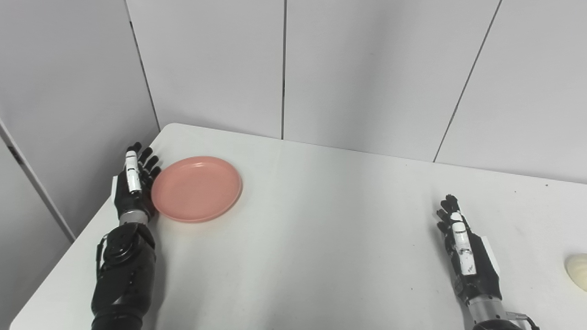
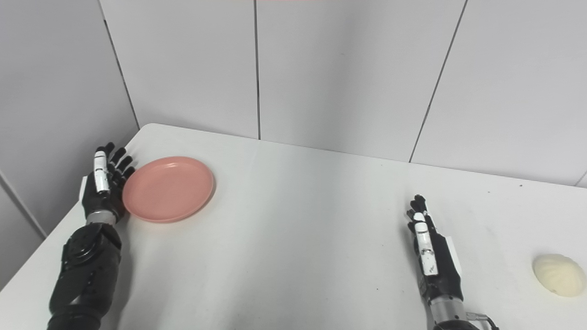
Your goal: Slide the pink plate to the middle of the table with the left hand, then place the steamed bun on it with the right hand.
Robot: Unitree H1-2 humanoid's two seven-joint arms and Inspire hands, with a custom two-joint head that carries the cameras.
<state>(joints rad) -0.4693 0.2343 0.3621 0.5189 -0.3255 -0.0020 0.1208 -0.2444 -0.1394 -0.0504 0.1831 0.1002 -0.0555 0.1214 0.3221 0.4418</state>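
Note:
The pink plate [image 1: 197,188] lies flat on the white table [image 1: 321,229] near its far left corner. My left hand [image 1: 134,183] stands open and on edge right against the plate's left rim, fingers straight and pointing away from me. The pale steamed bun [image 2: 558,275] lies on the table at the right edge; the left eye view cuts it off [image 1: 578,271]. My right hand [image 2: 431,256] is open and empty, fingers straight, on the table well to the left of the bun.
Grey wall panels [image 1: 284,68] rise behind the table. The table's left edge [image 1: 82,238] runs close beside my left forearm. Bare white tabletop lies between the plate and my right hand.

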